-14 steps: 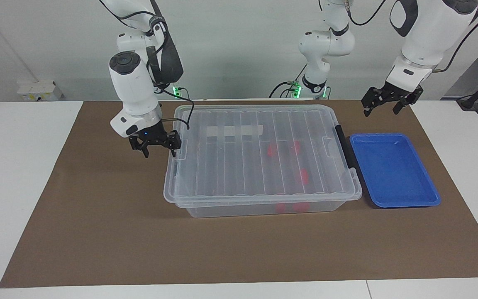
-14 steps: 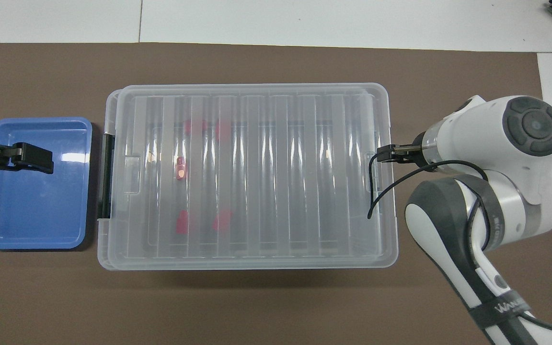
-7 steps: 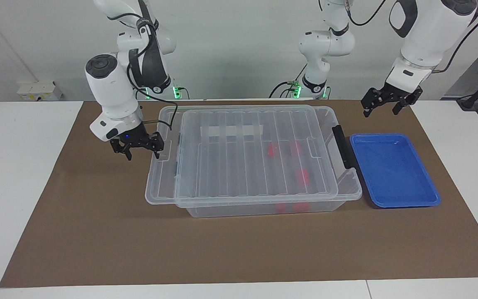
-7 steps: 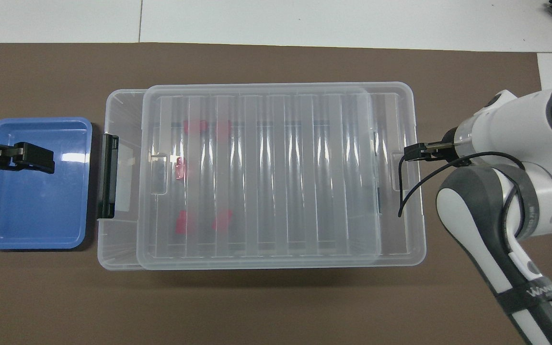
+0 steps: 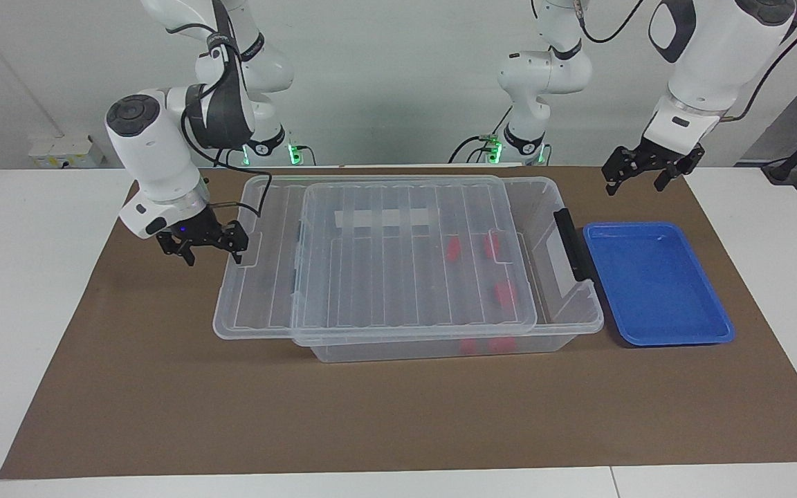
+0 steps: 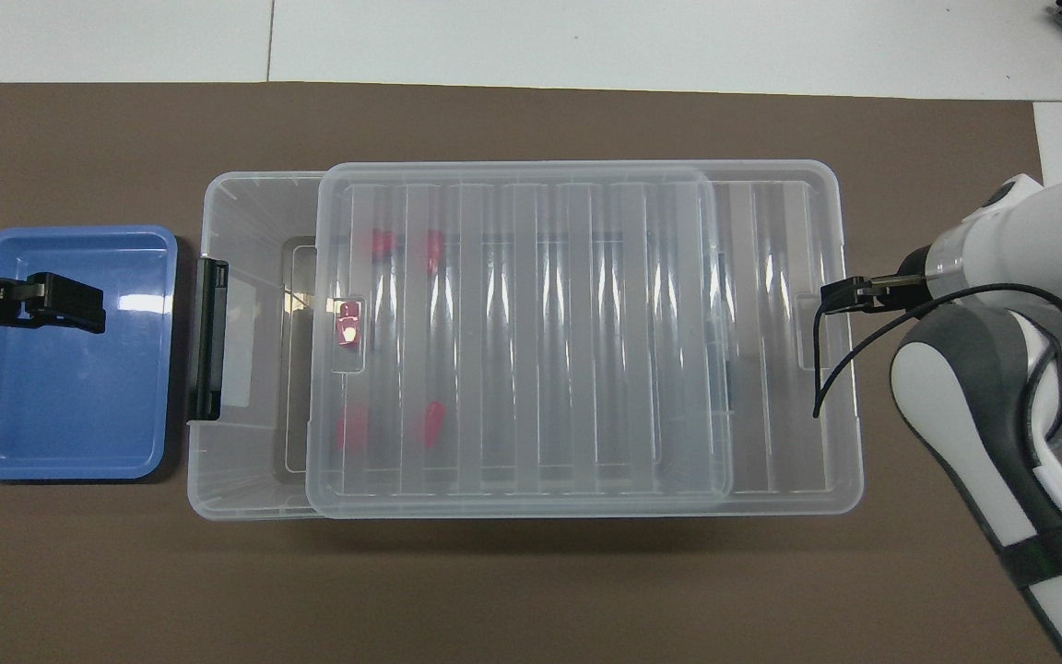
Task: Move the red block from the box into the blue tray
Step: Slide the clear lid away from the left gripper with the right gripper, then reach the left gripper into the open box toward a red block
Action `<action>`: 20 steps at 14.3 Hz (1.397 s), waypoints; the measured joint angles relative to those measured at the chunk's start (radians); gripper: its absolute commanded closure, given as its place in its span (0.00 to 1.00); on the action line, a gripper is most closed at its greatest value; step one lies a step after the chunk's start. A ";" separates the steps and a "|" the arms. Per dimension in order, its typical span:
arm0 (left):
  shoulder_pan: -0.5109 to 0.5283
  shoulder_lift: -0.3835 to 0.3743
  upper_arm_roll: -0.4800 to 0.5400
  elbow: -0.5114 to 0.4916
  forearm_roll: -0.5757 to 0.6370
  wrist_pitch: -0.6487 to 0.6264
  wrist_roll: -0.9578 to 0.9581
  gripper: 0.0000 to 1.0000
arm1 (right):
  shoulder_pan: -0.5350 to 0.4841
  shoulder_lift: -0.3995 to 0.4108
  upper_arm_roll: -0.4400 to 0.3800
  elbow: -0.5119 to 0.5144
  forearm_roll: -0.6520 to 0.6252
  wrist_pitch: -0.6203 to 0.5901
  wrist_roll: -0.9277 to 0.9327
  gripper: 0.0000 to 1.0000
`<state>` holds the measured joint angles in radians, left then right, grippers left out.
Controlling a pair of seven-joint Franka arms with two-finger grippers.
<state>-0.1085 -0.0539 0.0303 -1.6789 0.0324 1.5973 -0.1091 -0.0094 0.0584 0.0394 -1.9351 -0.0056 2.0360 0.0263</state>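
The clear box [image 5: 568, 325] stands mid-table with its ribbed clear lid [image 5: 371, 277] slid partway off toward the right arm's end, so the end beside the blue tray [image 5: 654, 283] is uncovered. Several red blocks [image 5: 506, 294] lie inside, seen through the lid [image 6: 531, 341]; one red block [image 6: 348, 329] is under the lid's edge. My right gripper [image 5: 210, 250] is open at the lid's overhanging end, one fingertip against its rim. Open with nothing in it, my left gripper [image 5: 637, 181] hangs over the blue tray [image 6: 61, 415] in the overhead view.
A black clip handle [image 5: 571, 242] sits on the box's end next to the tray. Everything stands on a brown mat [image 5: 398, 415] with white table around it. A cable [image 6: 831, 360] from the right wrist hangs over the lid's end.
The right gripper has moved toward the right arm's end of the table, dragging the lid with it and baring the box's tray end. The left arm has stayed still.
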 measured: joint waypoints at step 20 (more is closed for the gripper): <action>-0.099 -0.041 -0.031 -0.187 -0.003 0.276 -0.288 0.00 | -0.150 -0.001 -0.001 0.000 0.000 -0.004 -0.171 0.01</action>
<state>-0.2072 -0.0946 -0.0009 -1.8654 0.0298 1.8732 -0.3968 -0.1598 0.0571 0.0384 -1.9351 -0.0056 2.0320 -0.1448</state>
